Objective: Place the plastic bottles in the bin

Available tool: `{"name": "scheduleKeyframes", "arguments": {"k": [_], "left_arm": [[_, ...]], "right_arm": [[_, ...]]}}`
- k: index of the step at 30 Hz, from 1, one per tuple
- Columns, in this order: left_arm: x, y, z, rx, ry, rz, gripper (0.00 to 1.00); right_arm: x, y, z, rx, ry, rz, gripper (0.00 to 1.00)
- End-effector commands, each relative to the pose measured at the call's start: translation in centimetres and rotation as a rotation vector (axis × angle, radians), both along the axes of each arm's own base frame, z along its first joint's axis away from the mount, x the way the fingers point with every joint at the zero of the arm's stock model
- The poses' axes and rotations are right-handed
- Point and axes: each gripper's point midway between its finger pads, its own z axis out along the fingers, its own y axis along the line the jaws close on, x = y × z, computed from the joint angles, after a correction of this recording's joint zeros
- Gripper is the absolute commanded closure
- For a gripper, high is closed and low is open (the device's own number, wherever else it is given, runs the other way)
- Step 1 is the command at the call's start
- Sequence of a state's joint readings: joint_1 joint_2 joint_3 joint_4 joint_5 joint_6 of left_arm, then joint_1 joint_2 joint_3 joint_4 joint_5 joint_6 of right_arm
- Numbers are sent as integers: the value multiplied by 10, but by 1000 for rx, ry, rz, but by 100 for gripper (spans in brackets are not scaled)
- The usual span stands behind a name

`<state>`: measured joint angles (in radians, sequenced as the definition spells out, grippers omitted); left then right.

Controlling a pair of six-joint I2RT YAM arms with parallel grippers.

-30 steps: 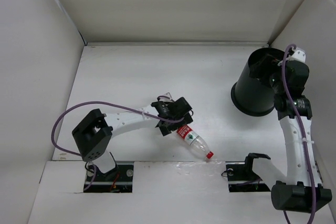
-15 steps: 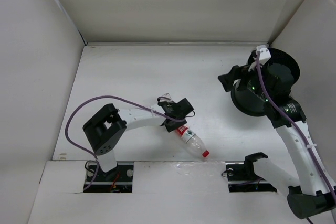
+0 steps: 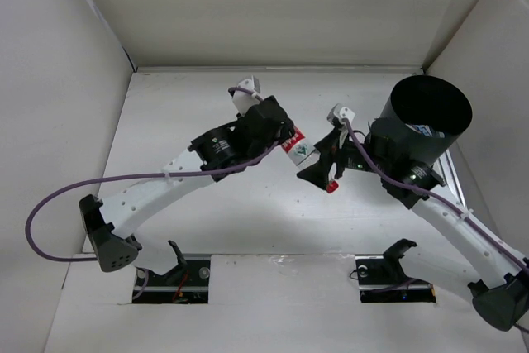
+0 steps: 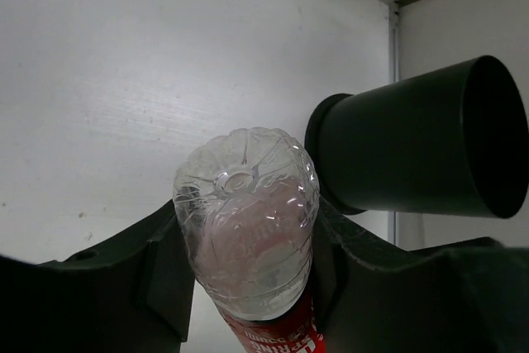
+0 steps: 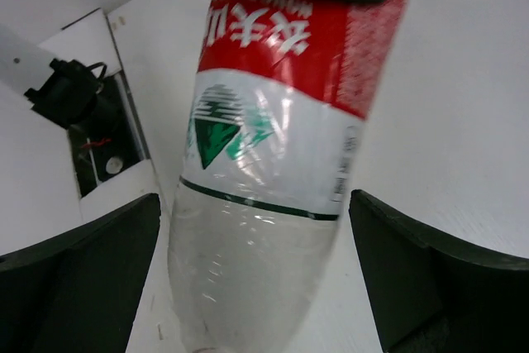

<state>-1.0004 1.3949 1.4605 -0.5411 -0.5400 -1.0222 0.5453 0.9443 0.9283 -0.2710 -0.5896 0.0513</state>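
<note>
A clear plastic bottle [image 3: 302, 151] with a red label and red cap hangs in the air over the middle of the table. My left gripper [image 3: 279, 132] is shut on its base end, and the ribbed bottom [image 4: 245, 219] fills the gap between the fingers. My right gripper [image 3: 324, 169] is open around the bottle's cap end. Its two fingers [image 5: 83, 279] stand wide on either side of the clear shoulder [image 5: 256, 229] without touching it. The black bin [image 3: 420, 126] stands just right of the right gripper, its mouth tipped toward the far right corner.
White walls [image 3: 273, 22] enclose the table on the left, back and right. The bin [image 4: 413, 150] sits close to the right wall. Both arm mounts [image 3: 173, 274] are at the near edge, and purple cables [image 3: 50, 204] loop off the arms.
The left gripper shut on the bottle at the table's front, lifted it and carried it back over the middle. The right arm swung left from the bin to the bottle's cap end.
</note>
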Motion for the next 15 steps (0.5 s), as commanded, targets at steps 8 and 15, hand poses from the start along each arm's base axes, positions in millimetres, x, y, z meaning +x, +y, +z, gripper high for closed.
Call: {"name": "scheduleKeyframes", "arguments": {"k": [8, 15], "left_arm": [[-1, -6, 75, -53, -183, -120, 97], [-3, 11, 100, -72, -227, -76, 0]], "right_arm": [[4, 56, -1, 51, -23, 85, 22], [69, 24, 26, 68, -57, -242, 100]]}}
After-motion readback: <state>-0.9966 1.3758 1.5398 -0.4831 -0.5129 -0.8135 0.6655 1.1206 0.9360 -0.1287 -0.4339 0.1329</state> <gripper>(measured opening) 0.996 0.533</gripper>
